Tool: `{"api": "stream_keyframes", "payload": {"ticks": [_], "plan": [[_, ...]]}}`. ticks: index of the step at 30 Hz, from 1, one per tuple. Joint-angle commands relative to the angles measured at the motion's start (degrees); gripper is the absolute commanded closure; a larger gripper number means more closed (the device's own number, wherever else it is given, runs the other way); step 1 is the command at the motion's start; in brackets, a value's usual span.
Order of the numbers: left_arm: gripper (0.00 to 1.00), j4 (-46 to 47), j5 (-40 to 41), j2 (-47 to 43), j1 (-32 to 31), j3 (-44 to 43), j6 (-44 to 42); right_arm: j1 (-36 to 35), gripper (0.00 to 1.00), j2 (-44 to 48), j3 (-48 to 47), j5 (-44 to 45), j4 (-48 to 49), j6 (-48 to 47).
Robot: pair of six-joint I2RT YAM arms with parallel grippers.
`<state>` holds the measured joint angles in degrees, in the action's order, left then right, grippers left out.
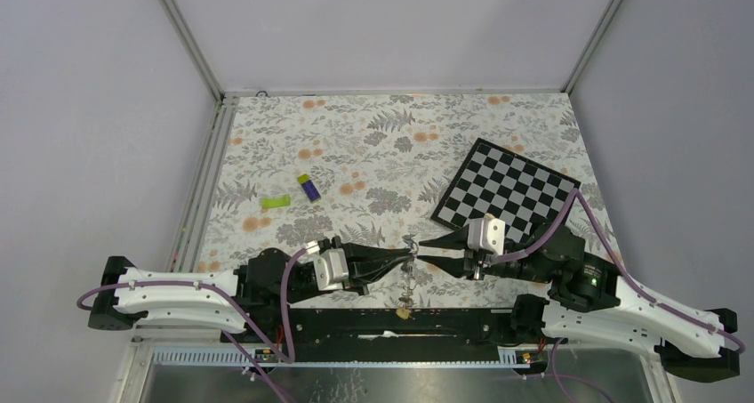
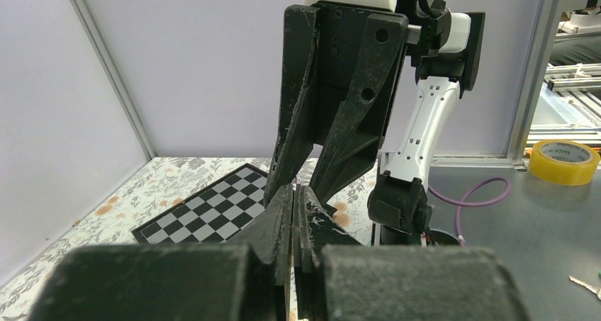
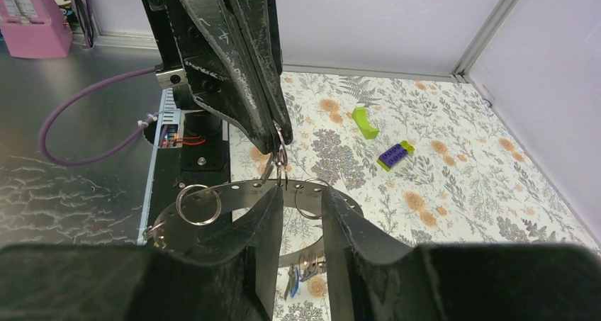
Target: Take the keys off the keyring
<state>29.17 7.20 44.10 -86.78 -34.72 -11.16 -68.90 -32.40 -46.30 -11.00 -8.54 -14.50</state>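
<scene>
The keyring (image 3: pixel 234 193) is a large flat grey metal ring with small holes, and it hangs in the air between my two grippers. My left gripper (image 1: pixel 411 259) is shut on a small wire ring (image 3: pixel 280 138) threaded through the keyring's top edge. In the left wrist view my left gripper (image 2: pixel 294 193) has its jaws pressed together. My right gripper (image 3: pixel 301 197) is only partly open, with its tips astride the keyring's upper band just below that wire ring. The keys (image 3: pixel 301 275), one with a blue head, dangle from the keyring's lower part. They also show in the top view (image 1: pixel 408 287).
A checkerboard (image 1: pixel 507 189) lies at the right of the flowered mat. A purple-and-green block (image 1: pixel 309 188) and a green piece (image 1: pixel 276 201) lie at the left middle. More loose wire rings (image 3: pixel 198 204) hang on the keyring. A yellow tape roll (image 2: pixel 565 161) sits off the mat.
</scene>
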Motion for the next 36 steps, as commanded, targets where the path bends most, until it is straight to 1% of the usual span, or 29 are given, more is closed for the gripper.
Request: {"api": "stream_keyframes", "payload": {"ticks": [1,13,23,36], "plan": [[1.00,5.1,-1.4,-0.4,0.1,-3.3,-0.6,-0.2,0.67,-0.4,-0.1,0.6,1.1,-0.4],[1.00,5.1,-1.3,-0.1,0.1,-3.4,-0.5,-0.2,0.68,-1.2,0.2,-1.0,3.1,1.3],[1.00,5.8,-0.6,-0.3,0.1,-2.7,-0.8,-0.2,0.62,-1.3,0.2,-3.6,2.5,2.8],[1.00,6.4,-0.4,-0.5,0.1,-2.2,-0.6,-0.2,0.61,-1.7,0.1,-4.8,3.5,3.9]]}}
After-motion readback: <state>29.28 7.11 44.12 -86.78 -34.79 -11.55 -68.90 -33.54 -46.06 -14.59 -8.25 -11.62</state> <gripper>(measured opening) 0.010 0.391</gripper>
